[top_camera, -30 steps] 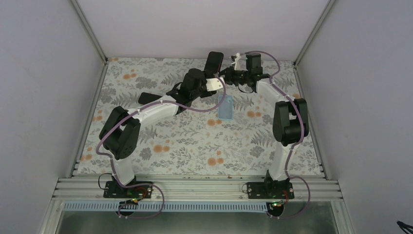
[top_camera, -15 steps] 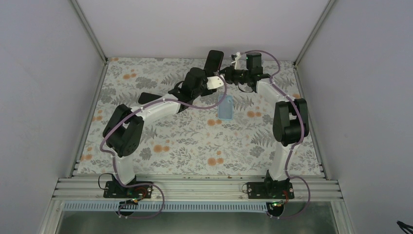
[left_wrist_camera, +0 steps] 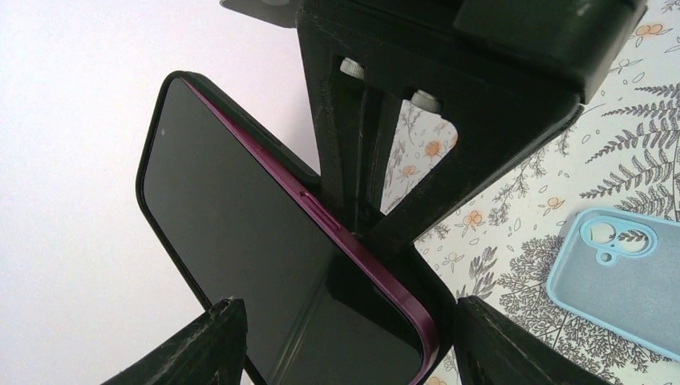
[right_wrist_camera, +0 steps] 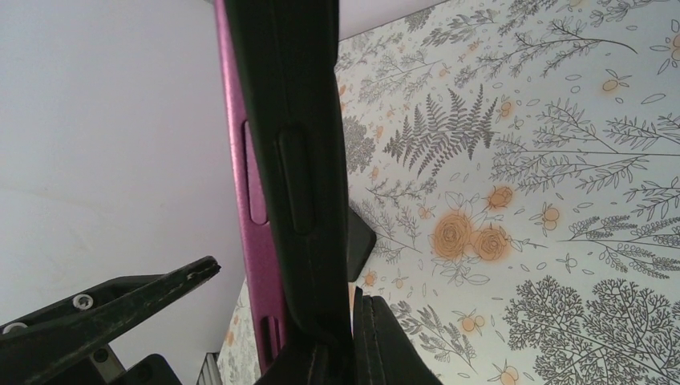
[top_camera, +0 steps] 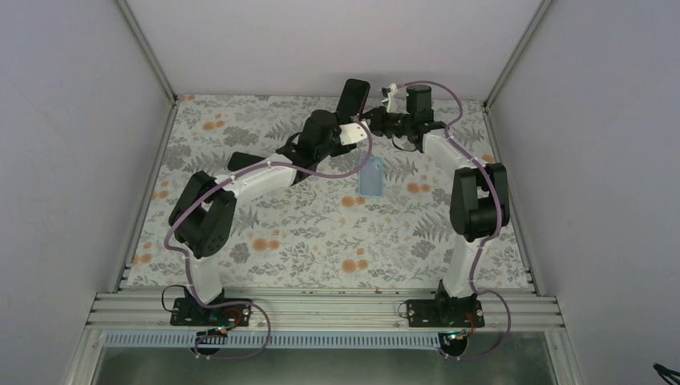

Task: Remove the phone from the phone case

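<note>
The phone (top_camera: pixel 351 98) is held upright above the far middle of the mat. It has a dark screen (left_wrist_camera: pixel 265 241), a magenta side rim (right_wrist_camera: pixel 240 160) and a black outer shell (right_wrist_camera: pixel 297 120) that stands slightly off the rim. My right gripper (top_camera: pixel 372 120) is shut on the phone's long edge (right_wrist_camera: pixel 345 321). My left gripper (top_camera: pixel 346 133) is open, with its fingers on either side of the phone's lower end (left_wrist_camera: pixel 346 313). The light blue phone case (top_camera: pixel 371 176) lies empty and flat on the mat, camera cut-out showing (left_wrist_camera: pixel 621 277).
A flat black slab (top_camera: pixel 240 160) lies on the floral mat partly under my left arm; its corner may show in the right wrist view (right_wrist_camera: pixel 362 237). White walls with metal posts (top_camera: pixel 148 48) close in the back and both sides.
My left gripper has moved slightly, still around the phone's lower end. The right gripper and phone have shifted slightly. The blue case has not moved.
</note>
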